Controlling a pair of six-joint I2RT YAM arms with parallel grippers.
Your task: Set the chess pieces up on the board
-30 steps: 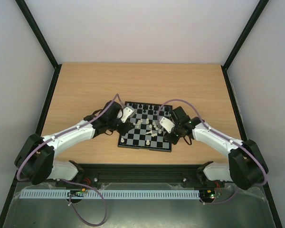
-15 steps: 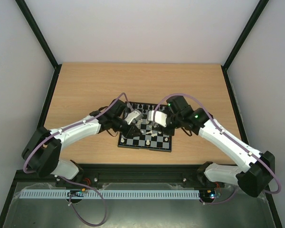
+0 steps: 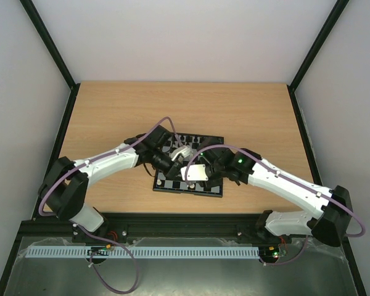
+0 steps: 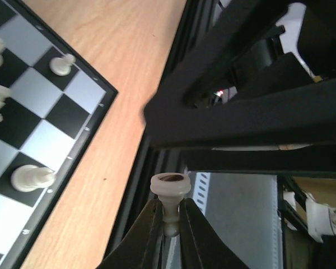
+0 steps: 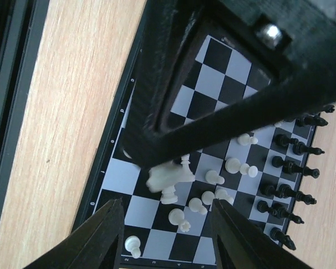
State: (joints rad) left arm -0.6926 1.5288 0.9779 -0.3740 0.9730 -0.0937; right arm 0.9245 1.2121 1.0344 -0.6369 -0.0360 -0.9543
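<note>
Board (image 3: pixel 217 193) lying mid-table (image 3: pixel 246 111), wood stretching far, left and right of it. Both arms crowding over board. Left gripper (image 4: pixel 169 218) pinching cream piece (image 4: pixel 169 186) by stem, raised off surface. Right gripper (image 5: pixel 167 210) hovering, fingers spread wide, above scattered cream pieces (image 5: pixel 213 178). Black pieces (image 5: pixel 294 167) lining far edge.

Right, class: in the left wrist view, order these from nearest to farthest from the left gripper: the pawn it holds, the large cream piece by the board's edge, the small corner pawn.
1. Cream pawn, clamped in the left gripper.
2. Large cream piece, lower left, on a dark square by the board edge.
3. Small corner pawn, upper left.
</note>
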